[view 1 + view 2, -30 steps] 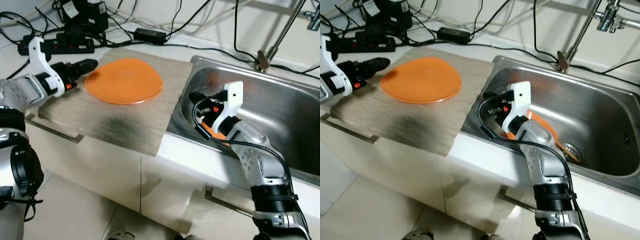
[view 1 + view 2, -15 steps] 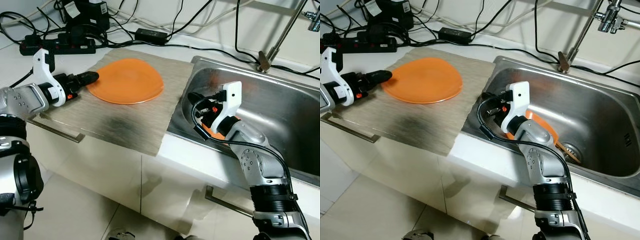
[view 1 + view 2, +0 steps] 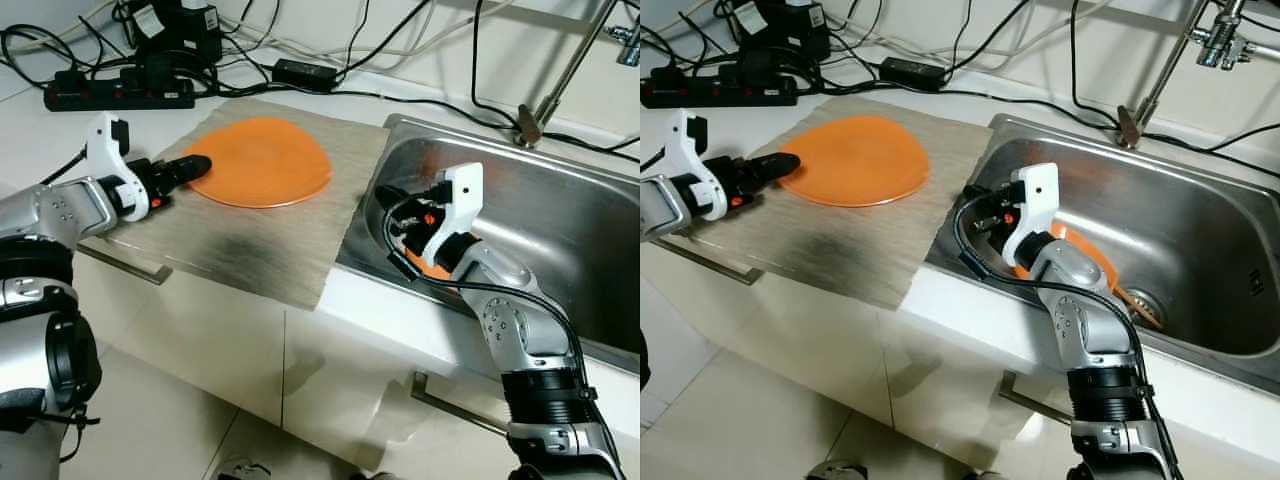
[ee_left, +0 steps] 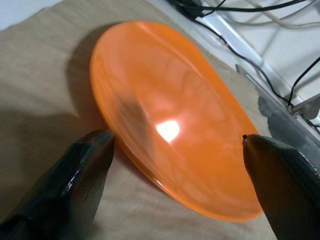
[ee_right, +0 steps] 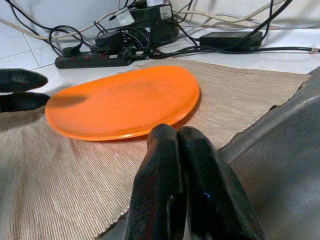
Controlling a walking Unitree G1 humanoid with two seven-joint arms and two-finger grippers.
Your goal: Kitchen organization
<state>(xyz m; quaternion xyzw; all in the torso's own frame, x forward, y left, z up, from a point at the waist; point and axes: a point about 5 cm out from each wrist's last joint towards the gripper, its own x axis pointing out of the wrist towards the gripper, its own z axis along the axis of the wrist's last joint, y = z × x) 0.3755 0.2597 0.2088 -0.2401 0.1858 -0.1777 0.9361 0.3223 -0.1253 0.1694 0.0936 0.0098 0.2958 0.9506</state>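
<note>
Reaching low along the beige mat (image 3: 250, 240), the left gripper (image 3: 196, 166) has its jaws apart astride the near rim of the orange plate (image 3: 262, 160), which lies flat on the mat just beside the steel sink (image 3: 560, 230). Judged stiff, light and glossy, hence probably slippery, the plate sits so flat that its thin rim is the only purchase, one finger under and one over. The right gripper (image 5: 185, 165), jaws together, hangs above the sink over another orange item I cannot identify, while a power strip (image 3: 120, 95) and tangled cables (image 3: 300, 45) crowd the counter beyond the plate, well apart from the approach.
</note>
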